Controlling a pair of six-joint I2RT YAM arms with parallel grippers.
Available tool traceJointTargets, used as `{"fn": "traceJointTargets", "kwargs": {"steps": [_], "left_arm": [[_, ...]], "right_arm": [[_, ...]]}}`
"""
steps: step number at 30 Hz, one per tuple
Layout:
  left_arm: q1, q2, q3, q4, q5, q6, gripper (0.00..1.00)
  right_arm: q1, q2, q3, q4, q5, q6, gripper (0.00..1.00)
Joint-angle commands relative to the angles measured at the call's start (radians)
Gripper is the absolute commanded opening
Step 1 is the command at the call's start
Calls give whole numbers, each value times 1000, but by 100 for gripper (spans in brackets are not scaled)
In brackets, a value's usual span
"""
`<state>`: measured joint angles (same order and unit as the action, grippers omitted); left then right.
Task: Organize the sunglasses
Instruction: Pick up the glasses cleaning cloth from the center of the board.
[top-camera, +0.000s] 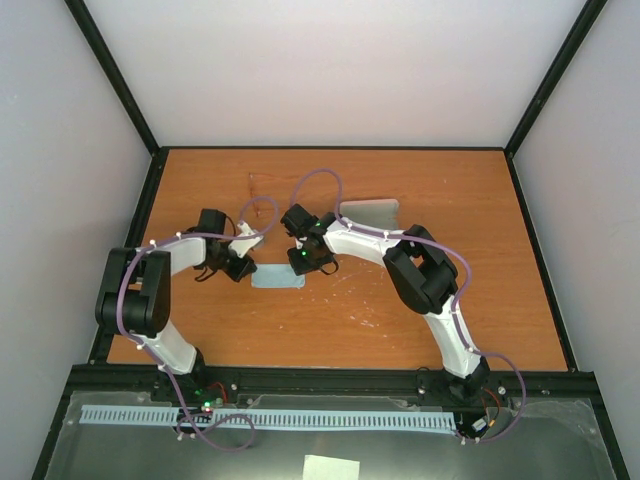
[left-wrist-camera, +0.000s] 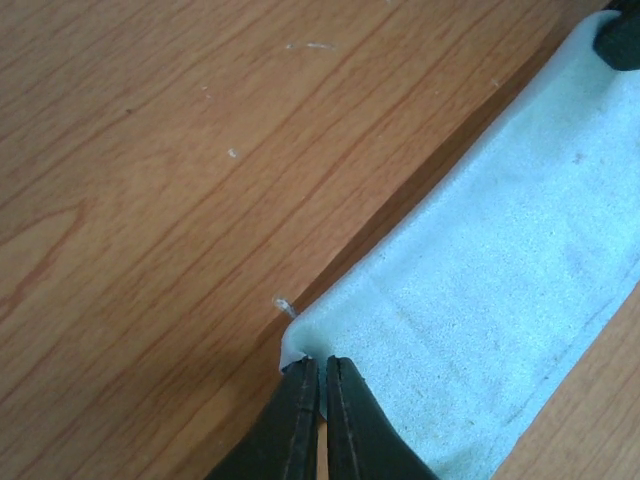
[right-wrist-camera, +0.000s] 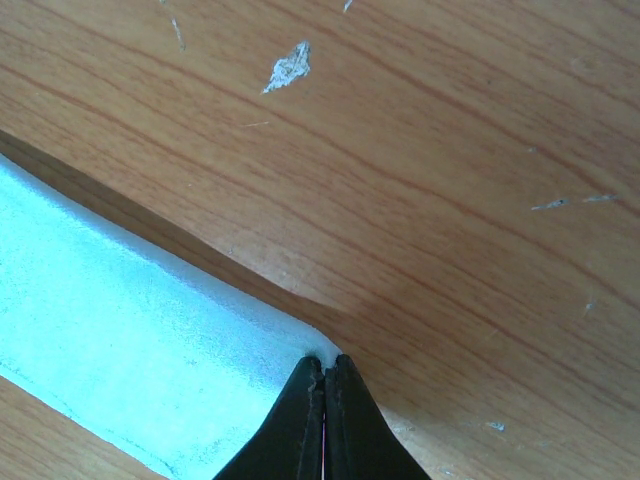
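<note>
A blue-grey cloth (top-camera: 278, 277) lies in the middle of the wooden table, stretched between my two grippers. My left gripper (left-wrist-camera: 321, 362) is shut on the cloth's (left-wrist-camera: 500, 260) left corner, which bunches up just ahead of the fingertips. At the opposite corner, my right gripper (right-wrist-camera: 325, 362) pinches the cloth (right-wrist-camera: 120, 360) tightly. In the top view the left gripper (top-camera: 248, 268) and the right gripper (top-camera: 303, 265) flank the cloth. A faint thin outline (top-camera: 268, 185) at the back of the table looks like the sunglasses; the wrist views do not show it.
A flat grey piece (top-camera: 370, 212) lies behind the right arm's forearm. The black frame rail (top-camera: 330, 375) runs along the near edge, with white walls around the table (top-camera: 500, 300). A dark fingertip (left-wrist-camera: 620, 35) shows at the cloth's far corner in the left wrist view.
</note>
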<state>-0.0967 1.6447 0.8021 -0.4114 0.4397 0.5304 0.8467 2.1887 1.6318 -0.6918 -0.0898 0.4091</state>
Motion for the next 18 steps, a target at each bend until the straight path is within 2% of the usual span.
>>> {"fn": "traceJointTargets", "kwargs": {"steps": [1, 10, 18], "left_arm": [[-12, 13, -14, 9, -14, 5, 2], [-17, 9, 7, 0, 14, -7, 0], [-28, 5, 59, -8, 57, -48, 0]], "right_arm": [[3, 16, -7, -23, 22, 11, 3], [3, 3, -9, -22, 57, 18, 3], [3, -59, -39, -1, 151, 34, 3]]}}
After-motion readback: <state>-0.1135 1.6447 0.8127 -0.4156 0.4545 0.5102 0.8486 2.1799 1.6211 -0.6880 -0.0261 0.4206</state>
